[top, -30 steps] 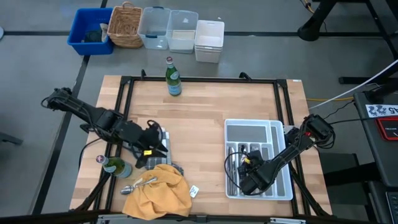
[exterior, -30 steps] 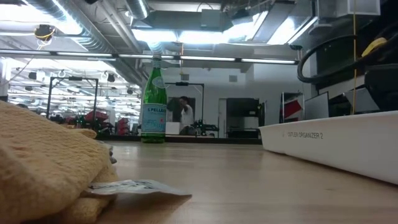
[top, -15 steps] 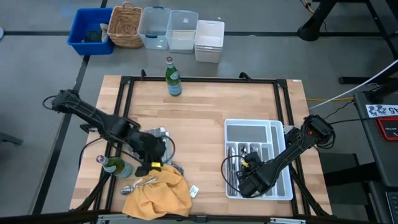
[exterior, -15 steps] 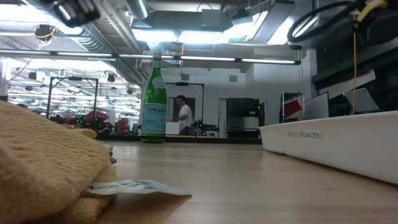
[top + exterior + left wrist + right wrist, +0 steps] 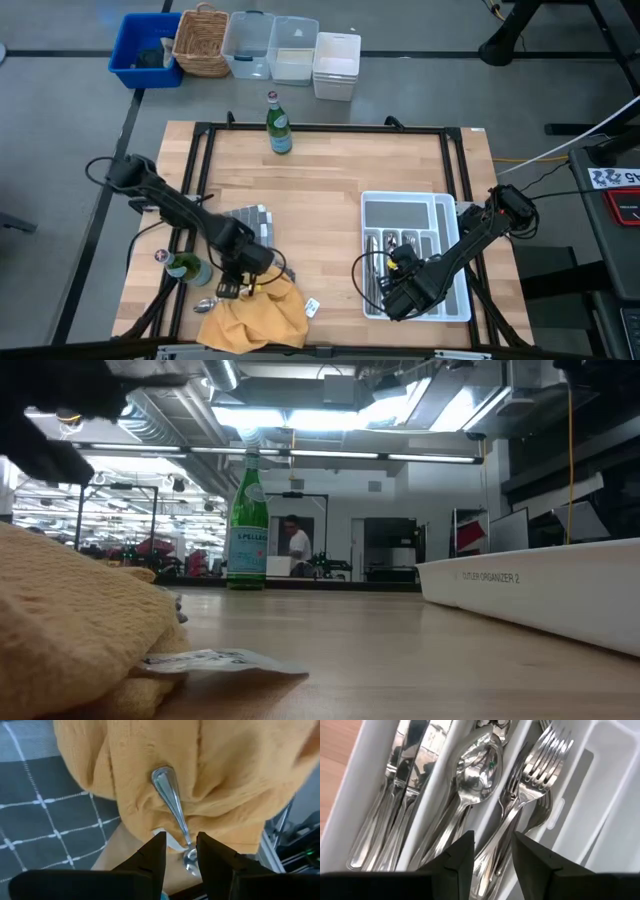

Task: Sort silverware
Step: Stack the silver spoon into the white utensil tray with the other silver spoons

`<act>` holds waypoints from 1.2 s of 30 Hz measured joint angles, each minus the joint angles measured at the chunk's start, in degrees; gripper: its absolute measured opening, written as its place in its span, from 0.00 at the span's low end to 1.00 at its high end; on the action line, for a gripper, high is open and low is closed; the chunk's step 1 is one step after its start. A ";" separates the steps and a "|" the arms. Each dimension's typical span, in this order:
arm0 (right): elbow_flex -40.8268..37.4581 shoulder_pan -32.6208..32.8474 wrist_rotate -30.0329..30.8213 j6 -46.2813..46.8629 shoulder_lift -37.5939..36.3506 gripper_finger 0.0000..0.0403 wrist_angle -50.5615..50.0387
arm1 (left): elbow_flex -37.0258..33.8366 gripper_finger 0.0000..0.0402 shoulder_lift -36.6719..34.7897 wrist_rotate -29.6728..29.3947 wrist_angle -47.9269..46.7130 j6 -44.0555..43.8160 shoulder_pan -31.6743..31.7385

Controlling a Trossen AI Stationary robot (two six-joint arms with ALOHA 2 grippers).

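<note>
Since a second ago, my left arm has swung from the grey checked cloth (image 5: 250, 217) toward the yellow towel (image 5: 255, 312), while my right arm has barely shifted.

From above, my left gripper (image 5: 232, 290) hangs at the towel's edge, just beside a loose spoon (image 5: 205, 305) near a green bottle (image 5: 187, 268). My right gripper (image 5: 395, 300) hovers over the white tray (image 5: 405, 210).

At table height I see the towel, the tray wall and a dark blur overhead.

My left wrist camera shows parted, empty fingers (image 5: 155, 852) above a spoon; its handle (image 5: 170, 800) lies on the towel ahead of the fingertips.

My right wrist camera shows open, empty fingers (image 5: 462, 852) above sorted knives (image 5: 395, 795), spoons (image 5: 475, 770) and forks (image 5: 540, 760), each lying along its own slot.
</note>
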 joint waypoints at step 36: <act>0.15 0.00 0.28 -1.75 0.00 0.33 0.12 | -1.73 0.34 12.28 -3.13 7.13 -4.74 -8.77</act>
